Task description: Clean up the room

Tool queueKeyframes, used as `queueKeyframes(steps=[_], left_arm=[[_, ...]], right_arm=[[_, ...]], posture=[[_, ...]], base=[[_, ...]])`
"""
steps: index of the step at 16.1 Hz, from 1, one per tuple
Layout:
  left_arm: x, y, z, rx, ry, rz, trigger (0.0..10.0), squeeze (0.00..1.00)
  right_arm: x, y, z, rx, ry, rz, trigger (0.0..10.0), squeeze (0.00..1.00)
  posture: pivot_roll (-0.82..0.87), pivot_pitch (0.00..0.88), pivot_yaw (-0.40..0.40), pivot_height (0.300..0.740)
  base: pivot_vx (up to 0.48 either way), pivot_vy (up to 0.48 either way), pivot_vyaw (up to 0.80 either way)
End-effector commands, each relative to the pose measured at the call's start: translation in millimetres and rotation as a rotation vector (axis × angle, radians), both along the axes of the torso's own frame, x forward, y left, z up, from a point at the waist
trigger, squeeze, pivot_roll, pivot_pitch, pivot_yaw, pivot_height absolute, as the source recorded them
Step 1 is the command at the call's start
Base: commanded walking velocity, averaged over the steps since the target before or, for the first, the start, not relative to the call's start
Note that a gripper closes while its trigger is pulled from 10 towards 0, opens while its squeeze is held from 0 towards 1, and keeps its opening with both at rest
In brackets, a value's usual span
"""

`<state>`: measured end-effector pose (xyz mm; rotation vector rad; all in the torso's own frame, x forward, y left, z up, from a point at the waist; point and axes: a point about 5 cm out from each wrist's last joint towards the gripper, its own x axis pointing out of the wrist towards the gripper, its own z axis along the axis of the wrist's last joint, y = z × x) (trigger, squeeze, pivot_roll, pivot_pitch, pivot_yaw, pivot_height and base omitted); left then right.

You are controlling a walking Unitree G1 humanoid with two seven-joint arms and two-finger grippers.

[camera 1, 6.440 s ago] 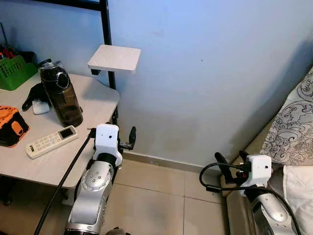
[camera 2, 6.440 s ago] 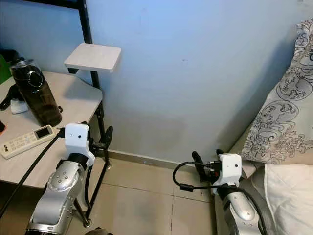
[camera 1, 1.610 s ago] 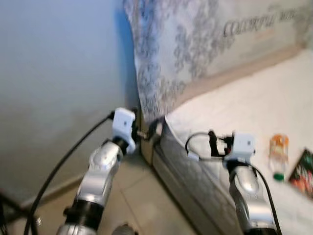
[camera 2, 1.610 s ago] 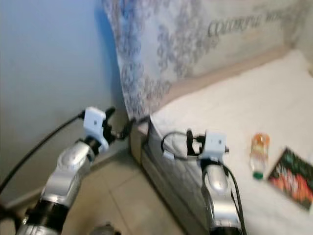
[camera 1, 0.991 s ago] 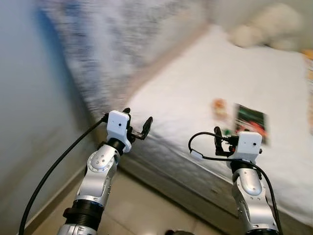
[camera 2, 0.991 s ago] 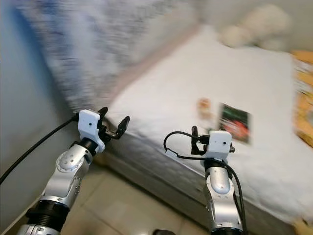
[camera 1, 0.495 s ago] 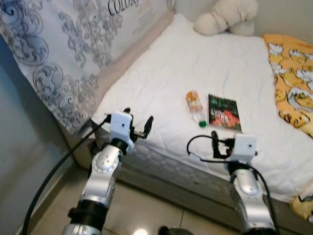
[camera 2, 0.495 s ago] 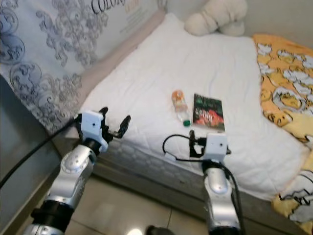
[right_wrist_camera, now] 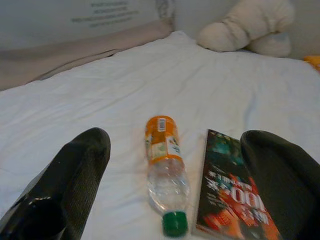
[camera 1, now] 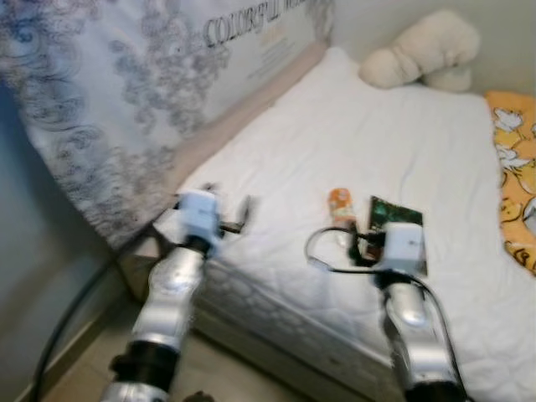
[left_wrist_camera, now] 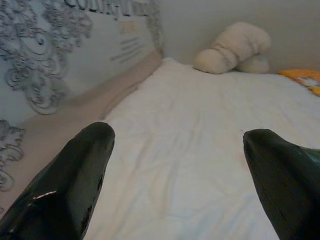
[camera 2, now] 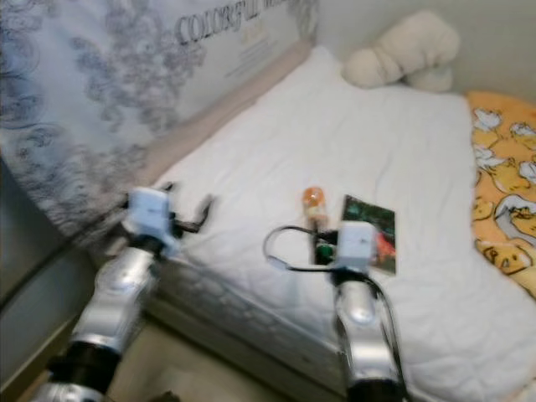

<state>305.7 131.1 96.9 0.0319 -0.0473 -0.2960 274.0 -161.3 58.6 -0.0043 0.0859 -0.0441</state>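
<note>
Closed in on bed (camera 1: 419,159); right gripper (right_wrist_camera: 170,185) spread wide, empty, facing bottle (right_wrist_camera: 164,170) beside book (right_wrist_camera: 230,195); left gripper (left_wrist_camera: 175,175) likewise wide, empty.

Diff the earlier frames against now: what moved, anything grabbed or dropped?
The robot turned from the desk to the bed, so the view shifted. The right hand now points, open, at the bottle lying beside the book. Nothing grabbed or dropped; the left hand stays open and empty. Bottle and book unmoved.

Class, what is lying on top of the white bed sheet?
On the white bed sheet lie a plastic bottle, on its side, a book beside it and a cream plush toy at the far end. The right hand covers part of the bottle.
</note>
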Motion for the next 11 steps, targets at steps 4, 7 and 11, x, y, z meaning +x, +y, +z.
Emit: queueKeyframes(steps=[4,7,11], left_arm=[[7.7,-6.9,7,0.082,-0.009,-0.008,10.0,0.00],[11.0,8.4,18,0.099,-0.033,0.039,10.0,0.00],[-10.3,6.1,32,0.145,-0.065,-0.046,10.0,0.00]], right_arm=[[26.1,-15.0,-2,0.003,0.093,-0.066,10.0,0.00],[56.1,-3.9,0,0.097,0.189,-0.010,10.0,0.00],[72.5,-2.8,2,0.134,0.256,-0.022,10.0,0.00]], posture=[[0.12,0.000,-0.076,0.740],[0.17,0.000,-0.084,0.740],[0.25,0.000,-0.094,0.740]], base=[[0.321,-0.120,0.00],[0.000,0.000,0.00],[0.000,0.000,0.00]])
